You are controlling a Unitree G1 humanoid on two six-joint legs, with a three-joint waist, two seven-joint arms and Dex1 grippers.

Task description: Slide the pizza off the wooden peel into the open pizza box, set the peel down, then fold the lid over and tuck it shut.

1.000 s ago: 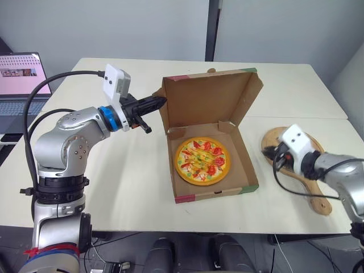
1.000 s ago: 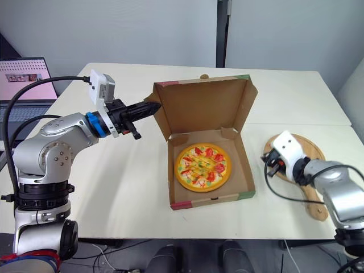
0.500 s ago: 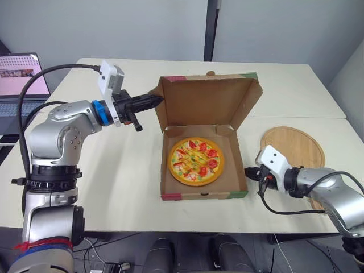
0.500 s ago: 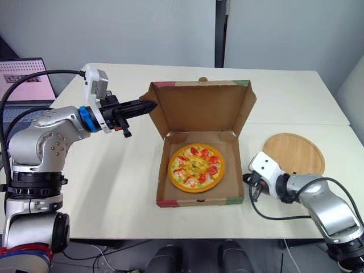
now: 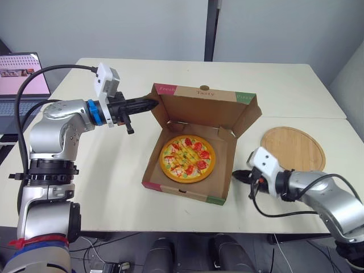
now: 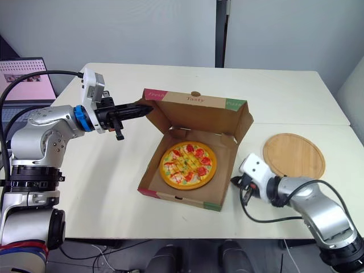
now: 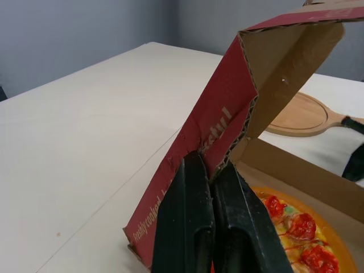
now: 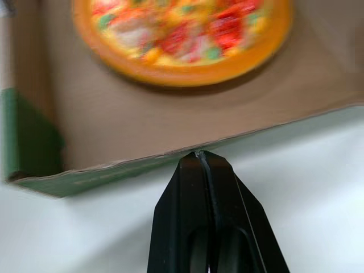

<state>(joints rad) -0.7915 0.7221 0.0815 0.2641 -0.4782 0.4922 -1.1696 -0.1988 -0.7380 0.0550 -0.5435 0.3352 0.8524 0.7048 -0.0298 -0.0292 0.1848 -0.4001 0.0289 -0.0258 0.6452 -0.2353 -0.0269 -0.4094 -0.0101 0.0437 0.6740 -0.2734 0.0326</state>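
Table (image 5: 273, 85), white. Laptop (image 5: 20, 79) at its 9 o'clock edge. Box (image 5: 176, 190) mid-table, skewed, open. Lid (image 5: 205, 94) rises from the box's 12 o'clock side and leans fwd over the tray, printed front lip showing. Peel (image 5: 293, 148) lies flat at 3 o'clock of the box, bare, apart from it. Pizza (image 5: 187, 158) sits in the box, approx centred. L gripper (image 7: 207, 165) at 10 o'clock of the box, fingers pinching the lid's side flap at its corner. R gripper (image 8: 199, 154) at 4 o'clock of the box, btwn box and peel, fingers pressed together, tips touching the rim of the box wall, holding nothing.
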